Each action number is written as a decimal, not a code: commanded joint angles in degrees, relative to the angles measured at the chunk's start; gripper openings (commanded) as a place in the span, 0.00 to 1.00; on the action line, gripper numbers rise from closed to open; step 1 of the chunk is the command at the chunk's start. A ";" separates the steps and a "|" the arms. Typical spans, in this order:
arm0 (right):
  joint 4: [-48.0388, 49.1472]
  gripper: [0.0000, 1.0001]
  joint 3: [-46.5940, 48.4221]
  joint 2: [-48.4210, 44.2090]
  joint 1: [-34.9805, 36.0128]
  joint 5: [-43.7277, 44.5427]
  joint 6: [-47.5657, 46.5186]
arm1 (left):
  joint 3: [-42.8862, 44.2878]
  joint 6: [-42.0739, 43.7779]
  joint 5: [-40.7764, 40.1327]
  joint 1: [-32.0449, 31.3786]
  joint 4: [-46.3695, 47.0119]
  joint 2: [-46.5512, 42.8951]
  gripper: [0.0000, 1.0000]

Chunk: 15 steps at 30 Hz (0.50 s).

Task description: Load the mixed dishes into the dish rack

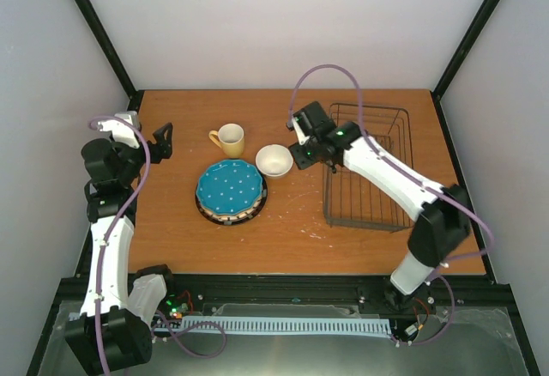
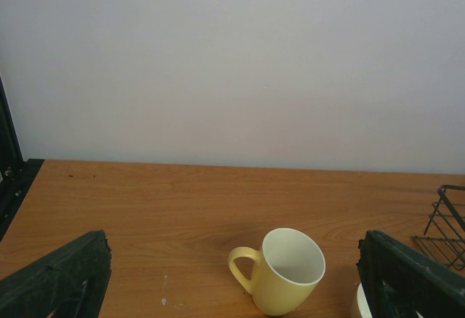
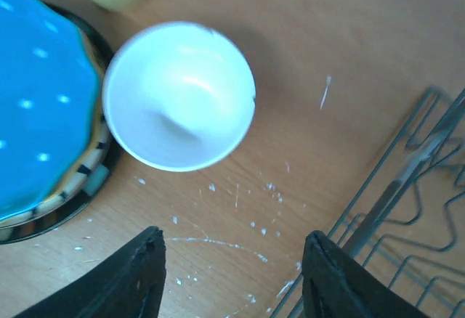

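Your right gripper (image 1: 302, 154) hangs partly open with nothing in it, just right of the bowl (image 1: 274, 160). The bowl sits upright on the table (image 1: 171, 230), between the mug (image 1: 230, 140) and the rack (image 1: 369, 170) at the right. The teal dotted plate (image 1: 229, 185) tops the stack of plates, near-left of the bowl. Your left gripper (image 1: 163, 142) is spread wide, holding nothing, left of the mug.

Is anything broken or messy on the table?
Little white flecks are scattered on the table between the white bowl and the dish rack, like crumbs or scratches. The bowl's rim may have a tiny chip, hard to tell. Nothing else looks broken.
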 commanded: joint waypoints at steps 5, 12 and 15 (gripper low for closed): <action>-7.61 0.53 11.21 14.67 -0.72 -1.13 4.79 | 2.48 0.35 0.90 0.26 0.44 -0.25 0.93; -13.91 0.57 26.58 27.07 -2.33 -1.84 10.47 | 2.04 0.92 -0.03 0.26 0.46 -0.60 0.93; -16.86 0.57 31.80 31.51 -3.03 -1.72 11.52 | 1.67 1.01 -0.13 0.26 0.60 -0.74 0.93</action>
